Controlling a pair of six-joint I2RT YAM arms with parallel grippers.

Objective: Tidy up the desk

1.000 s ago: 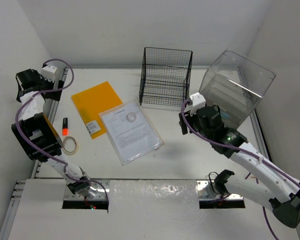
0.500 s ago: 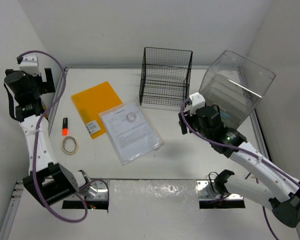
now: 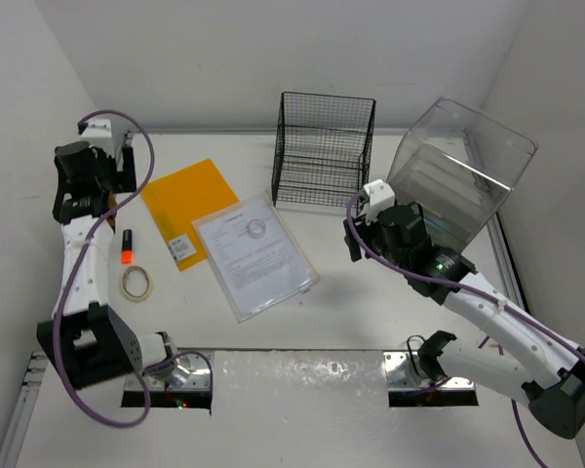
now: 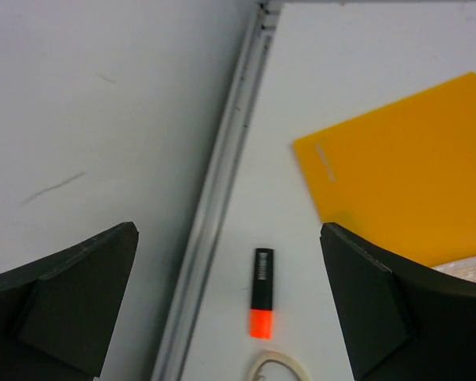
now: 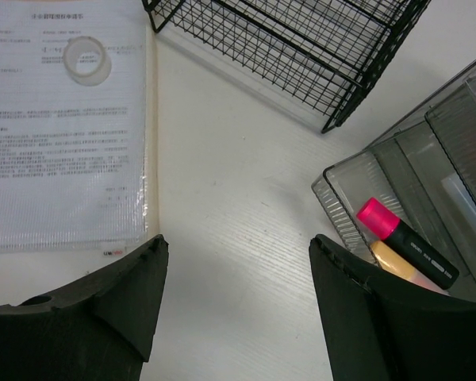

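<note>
The white desk (image 3: 370,302) holds an orange folder (image 3: 180,195), a clear document sleeve (image 3: 258,258) with a tape ring (image 3: 256,228) on it, a second tape ring (image 3: 136,283) and a black-and-orange highlighter (image 3: 127,246). My left gripper (image 3: 105,185) hangs open and empty over the left rail, well above the highlighter (image 4: 262,303), which shows between its fingers (image 4: 79,294). My right gripper (image 3: 356,234) is open and empty above bare desk between the sleeve (image 5: 63,119) and the clear drawer box (image 5: 428,159).
A black wire rack (image 3: 324,148) stands at the back centre. The tilted drawer box (image 3: 463,175) at the right has a pink highlighter (image 5: 404,238) and a pale yellow one (image 5: 397,266) in its open drawer. A silver rail (image 4: 222,175) borders the left edge beside the wall.
The left arm has swung about; its gripper now sits further right, over the desk's left edge, with jaws slightly wider. The right gripper has edged a little to the left.
</note>
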